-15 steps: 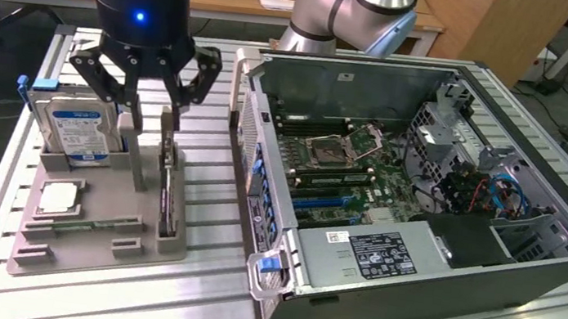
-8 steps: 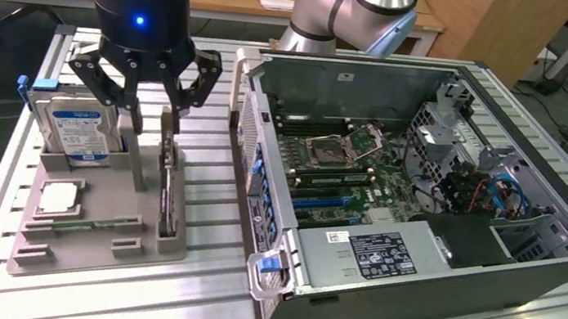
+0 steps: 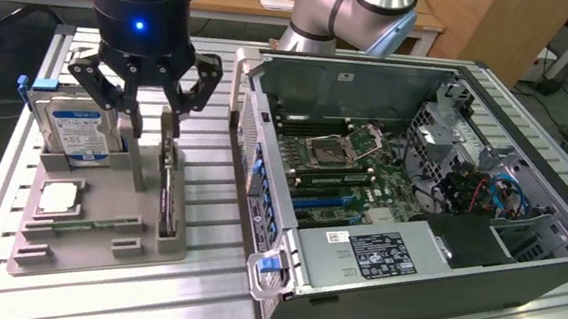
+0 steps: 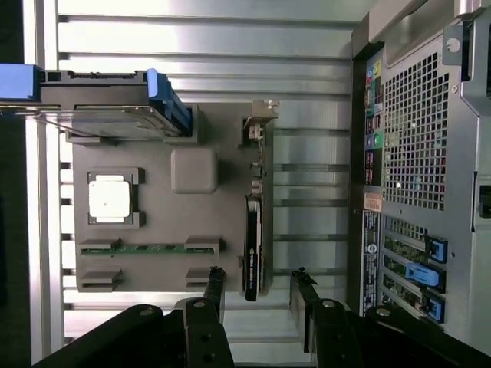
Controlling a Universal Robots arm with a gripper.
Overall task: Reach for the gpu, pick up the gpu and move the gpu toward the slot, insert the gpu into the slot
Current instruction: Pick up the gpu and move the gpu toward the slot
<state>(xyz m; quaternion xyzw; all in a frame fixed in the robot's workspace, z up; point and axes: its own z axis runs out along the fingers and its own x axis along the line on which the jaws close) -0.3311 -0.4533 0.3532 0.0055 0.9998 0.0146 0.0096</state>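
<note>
End effector (image 3: pixel 154 109) above on-edge gpu (image 3: pixel 168 185)

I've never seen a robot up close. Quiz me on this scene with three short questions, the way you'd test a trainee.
1. Fill in: in the gray tray, the hard drive stands upright while the silver chip lies ___.
2. Which thing does the tool hang closest above? A hard drive, B graphics card, C silver chip.
3. True or false: the tool is clamped on the graphics card.

Key: 1 flat. 2 B. 3 false: its jaws stand open above the card, which stands on edge in the tray.
</note>
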